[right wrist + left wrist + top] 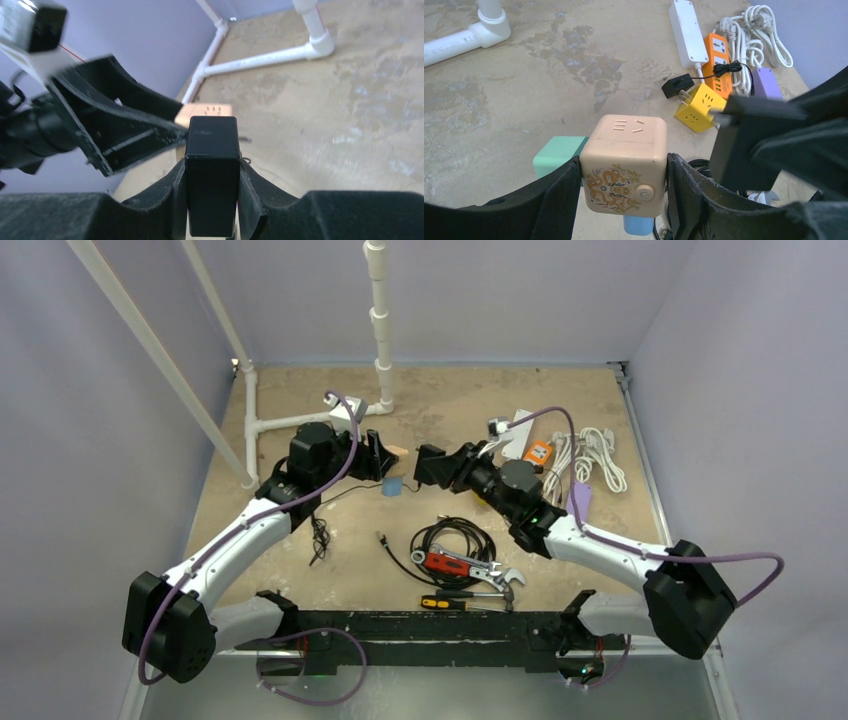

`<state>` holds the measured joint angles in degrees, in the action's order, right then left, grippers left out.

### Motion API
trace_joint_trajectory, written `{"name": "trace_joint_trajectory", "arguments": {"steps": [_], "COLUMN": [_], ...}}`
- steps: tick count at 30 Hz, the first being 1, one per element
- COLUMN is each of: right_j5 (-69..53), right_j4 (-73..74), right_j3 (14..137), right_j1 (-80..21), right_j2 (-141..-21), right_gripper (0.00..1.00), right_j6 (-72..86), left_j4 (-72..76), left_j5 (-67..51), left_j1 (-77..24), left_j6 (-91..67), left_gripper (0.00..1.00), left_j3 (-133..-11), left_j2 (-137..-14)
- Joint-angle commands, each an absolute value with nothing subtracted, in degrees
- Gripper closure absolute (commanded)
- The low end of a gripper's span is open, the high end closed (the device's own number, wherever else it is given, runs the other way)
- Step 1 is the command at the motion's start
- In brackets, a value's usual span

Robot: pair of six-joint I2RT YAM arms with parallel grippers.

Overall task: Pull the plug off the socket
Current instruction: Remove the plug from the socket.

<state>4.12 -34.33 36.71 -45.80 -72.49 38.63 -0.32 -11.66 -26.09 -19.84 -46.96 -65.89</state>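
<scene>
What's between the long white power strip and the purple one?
An orange plastic power strip and coiled white cables, shown in the left wrist view.

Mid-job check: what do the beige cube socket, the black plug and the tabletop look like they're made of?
The beige cube socket looks like moulded plastic, satin smooth: rounded edges, soft sheen, printed dragon motif. The black plug is probably hard matte plastic: flat faces, crisp edges, dull highlights. The tabletop seems worn board or plywood, rough and blotchy with stains; which one is unclear.
</scene>
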Motion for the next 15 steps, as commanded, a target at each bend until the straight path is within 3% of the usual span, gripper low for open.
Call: {"name": "trace_joint_trajectory", "arguments": {"steps": [1, 9, 15], "right_j5": [-8.9, -0.7, 8.4], "right_j4": [-44.7, -40.0, -27.6], "right_j3": [38.0, 38.9, 42.5], "right_j1": [-42.2, -42.3, -42.3], "right_j2": [-69.4, -67.6, -63.1], "right_gripper": [1.0, 1.0, 1.0], "right_j6": [38.1, 36.8, 34.1], "left_j4": [2.9, 2.0, 1.9], "left_j5": [-11.6, -8.4, -4.1], "left_j1": [-25.8, -25.4, -22.3], "left_j6": [-18.8, -18.8, -19.8], "left_gripper": [1.0, 1.0, 1.0], "left_j3": [-46.9, -47.0, -47.0], "left_j2": [-65.5, -64.4, -60.7]}}
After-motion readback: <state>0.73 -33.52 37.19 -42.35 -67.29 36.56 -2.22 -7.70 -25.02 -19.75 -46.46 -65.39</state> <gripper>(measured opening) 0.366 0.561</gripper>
